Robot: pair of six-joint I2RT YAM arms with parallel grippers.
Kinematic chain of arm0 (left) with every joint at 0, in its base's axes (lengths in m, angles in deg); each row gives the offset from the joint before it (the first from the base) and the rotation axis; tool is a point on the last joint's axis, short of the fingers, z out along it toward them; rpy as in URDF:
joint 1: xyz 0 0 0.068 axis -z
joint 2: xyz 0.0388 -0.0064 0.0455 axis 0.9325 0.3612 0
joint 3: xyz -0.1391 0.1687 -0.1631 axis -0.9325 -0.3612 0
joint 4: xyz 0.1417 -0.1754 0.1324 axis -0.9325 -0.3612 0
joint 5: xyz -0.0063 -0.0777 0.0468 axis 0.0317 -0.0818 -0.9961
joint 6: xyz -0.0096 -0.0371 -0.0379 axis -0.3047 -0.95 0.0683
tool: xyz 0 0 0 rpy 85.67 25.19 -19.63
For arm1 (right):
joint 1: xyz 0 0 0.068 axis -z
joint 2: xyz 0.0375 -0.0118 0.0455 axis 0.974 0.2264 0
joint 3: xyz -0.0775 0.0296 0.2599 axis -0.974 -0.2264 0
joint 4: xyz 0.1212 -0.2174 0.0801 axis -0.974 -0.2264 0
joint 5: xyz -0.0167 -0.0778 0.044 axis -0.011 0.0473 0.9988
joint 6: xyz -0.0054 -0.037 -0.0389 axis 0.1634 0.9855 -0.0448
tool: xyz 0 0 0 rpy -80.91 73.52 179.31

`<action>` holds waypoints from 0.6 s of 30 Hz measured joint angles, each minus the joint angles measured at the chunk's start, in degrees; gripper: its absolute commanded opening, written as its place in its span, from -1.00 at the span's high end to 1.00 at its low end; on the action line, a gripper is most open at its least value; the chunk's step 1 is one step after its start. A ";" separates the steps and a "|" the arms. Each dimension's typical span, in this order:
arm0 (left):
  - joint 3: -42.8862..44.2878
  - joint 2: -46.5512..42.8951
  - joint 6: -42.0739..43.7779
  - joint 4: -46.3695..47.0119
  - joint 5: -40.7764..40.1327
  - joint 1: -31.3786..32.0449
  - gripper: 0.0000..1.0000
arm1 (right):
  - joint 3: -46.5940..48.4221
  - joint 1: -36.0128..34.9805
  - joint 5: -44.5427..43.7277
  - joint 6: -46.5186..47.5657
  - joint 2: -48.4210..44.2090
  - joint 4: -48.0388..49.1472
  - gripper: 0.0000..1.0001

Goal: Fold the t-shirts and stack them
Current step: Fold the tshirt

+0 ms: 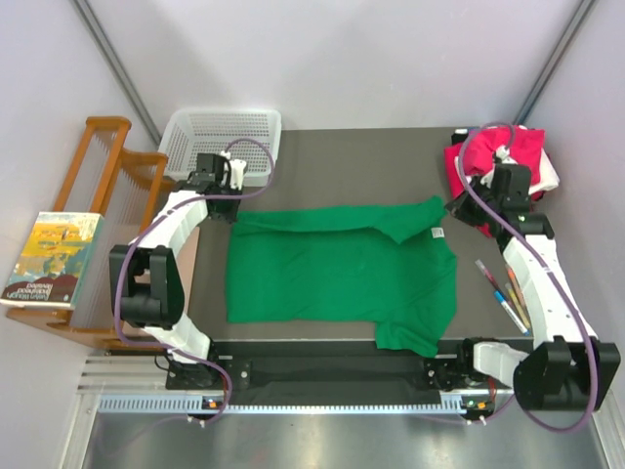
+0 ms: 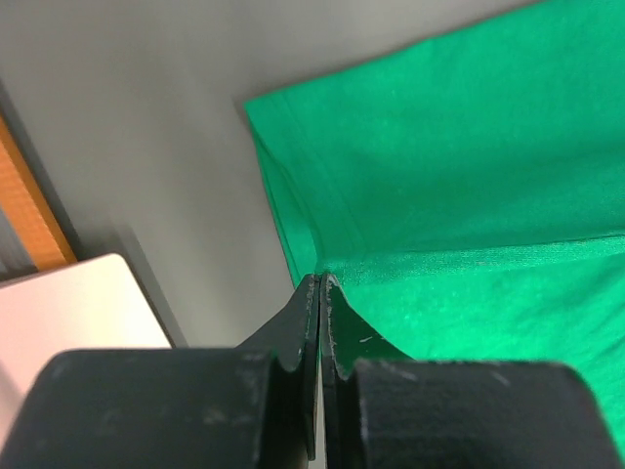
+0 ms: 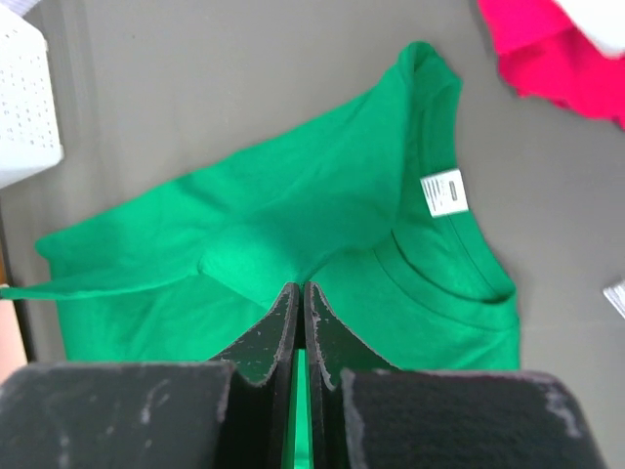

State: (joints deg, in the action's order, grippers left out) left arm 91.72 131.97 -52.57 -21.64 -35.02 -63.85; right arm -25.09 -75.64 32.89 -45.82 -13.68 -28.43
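My left jaws are clenched on the green t-shirt (image 1: 332, 278) at its far left corner. My right jaws are shut on nothing, above the shirt.

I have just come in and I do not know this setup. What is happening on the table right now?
The robot is folding a green t-shirt that lies spread on the dark table. The left gripper is shut on the shirt's far left corner. The right gripper is shut but empty, above the shirt. The far edge looks partly folded over. A heap of pink and red shirts lies at the far right corner.
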 measured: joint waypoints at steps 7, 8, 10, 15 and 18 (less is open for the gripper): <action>-0.87 -0.59 -0.02 0.13 0.42 0.00 1.00 | -8.37 0.00 -0.35 0.37 -5.66 -0.57 1.00; -0.87 -0.70 -0.04 0.15 0.50 0.00 1.00 | -10.10 0.00 -0.28 0.37 -6.25 -0.68 0.98; -0.90 -0.98 -0.04 0.20 0.87 0.00 1.00 | -13.86 0.00 -0.22 0.37 -7.13 -0.70 0.81; -0.98 -1.46 -0.07 0.13 1.42 0.00 1.00 | -20.15 0.00 -0.17 0.44 -7.32 -1.46 0.42; -0.98 -1.70 -0.04 -0.02 1.53 0.00 1.00 | -21.51 0.00 0.07 0.48 -7.21 -2.03 0.08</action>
State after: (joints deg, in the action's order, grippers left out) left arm 90.74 130.27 -52.61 -21.66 -33.49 -63.85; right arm -46.60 -75.64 32.96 -45.34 -20.89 -30.46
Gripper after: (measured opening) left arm 0.011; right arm 0.337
